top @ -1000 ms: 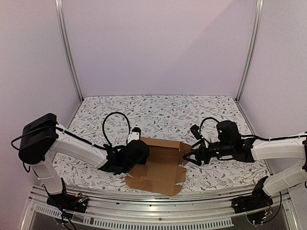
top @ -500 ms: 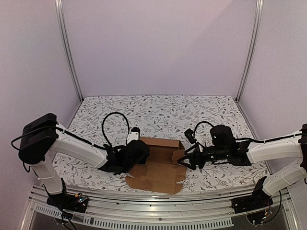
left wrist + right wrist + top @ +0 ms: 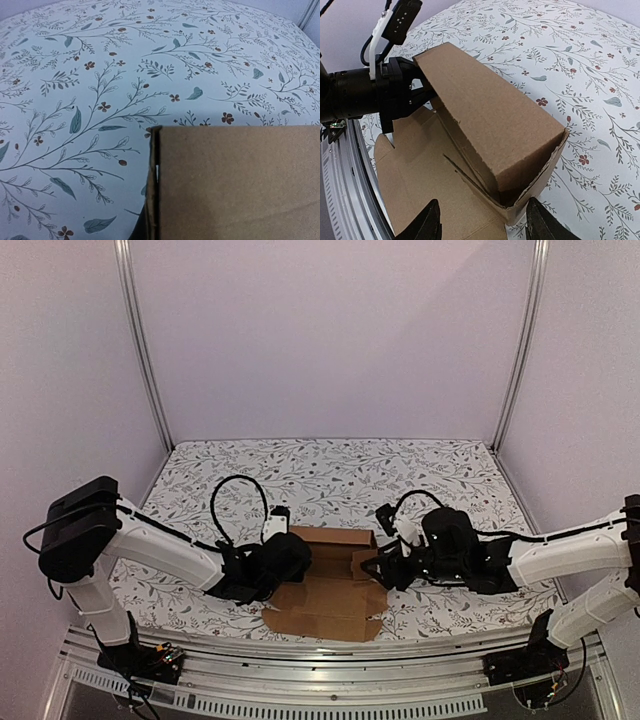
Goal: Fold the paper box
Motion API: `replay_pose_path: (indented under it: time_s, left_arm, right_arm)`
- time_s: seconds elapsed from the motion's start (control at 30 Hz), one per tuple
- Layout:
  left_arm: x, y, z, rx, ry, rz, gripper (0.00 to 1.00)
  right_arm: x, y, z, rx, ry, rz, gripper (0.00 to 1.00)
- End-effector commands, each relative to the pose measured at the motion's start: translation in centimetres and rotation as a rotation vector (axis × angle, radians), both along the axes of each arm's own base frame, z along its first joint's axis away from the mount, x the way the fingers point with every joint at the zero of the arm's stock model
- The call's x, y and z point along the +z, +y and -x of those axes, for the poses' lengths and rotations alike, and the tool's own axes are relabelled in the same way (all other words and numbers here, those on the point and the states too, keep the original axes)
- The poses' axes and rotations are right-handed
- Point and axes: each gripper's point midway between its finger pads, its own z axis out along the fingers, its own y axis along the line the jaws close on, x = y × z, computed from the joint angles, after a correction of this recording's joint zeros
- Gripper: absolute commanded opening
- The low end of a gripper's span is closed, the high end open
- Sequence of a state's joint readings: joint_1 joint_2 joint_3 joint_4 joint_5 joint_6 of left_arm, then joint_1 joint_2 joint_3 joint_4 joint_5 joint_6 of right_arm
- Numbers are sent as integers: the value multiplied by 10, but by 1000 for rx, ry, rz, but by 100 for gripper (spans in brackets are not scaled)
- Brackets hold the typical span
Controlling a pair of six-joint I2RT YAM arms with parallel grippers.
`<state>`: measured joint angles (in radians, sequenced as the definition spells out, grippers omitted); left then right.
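At the right gripper (image 3: 485, 224) the jaws stand apart, one finger on either side of the right end of the paper box (image 3: 490, 115), neither clearly touching card; nothing is held. At the left gripper (image 3: 402, 92) the jaws are narrowed to a pinch at the box's left end, seemingly on the thin end wall there. The left wrist view shows mostly the table cover, with a card panel close up and no fingers, so the depth of that bite cannot be told. The box is half-formed: its long wall is raised and leans over the base, a short flap at its right end gapes in a V, and the broad front panel lies flat on the floral table cover (image 3: 100, 75) on the box's near side. Risks, as I judge them:

- The open jaws sit across the gaping corner, not square to one panel, so a squeeze there may buckle the flap or crease it off its score line.
- They may catch only the outer flap and leave the inner layer loose, so the corner springs open.
- Any push along the box's length goes straight into the left pinch; if that bite is shallow, the card slips out and the raised wall drops flat.
- A pull the other way against a firm pinch could tear a crease.
- The flat panel is unheld and could skate on the cover.
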<state>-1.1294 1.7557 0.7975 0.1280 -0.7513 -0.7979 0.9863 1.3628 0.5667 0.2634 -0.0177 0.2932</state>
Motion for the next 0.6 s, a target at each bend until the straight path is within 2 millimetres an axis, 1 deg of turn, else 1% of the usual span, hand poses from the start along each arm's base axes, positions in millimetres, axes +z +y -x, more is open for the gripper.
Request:
replay_pose_path:
  time_s: [0.0,0.27,0.47,0.57]
  left_arm:
    - [9,0,-1,22,-9,13,0]
    - [8,2,-1,33,-6,8,0]
    - [7,1,-1,36,-1,14,0]
    - [7,1,-1,40,0,13,0]
  right_arm:
    - [5,4,-15,-92,-43,13,53]
    - [-4,11,-19,-174,-100,99,46]
    - [-8,21,-21,-205,-110,116,43]
    - [-10,22,-25,-254,-122,129,41]
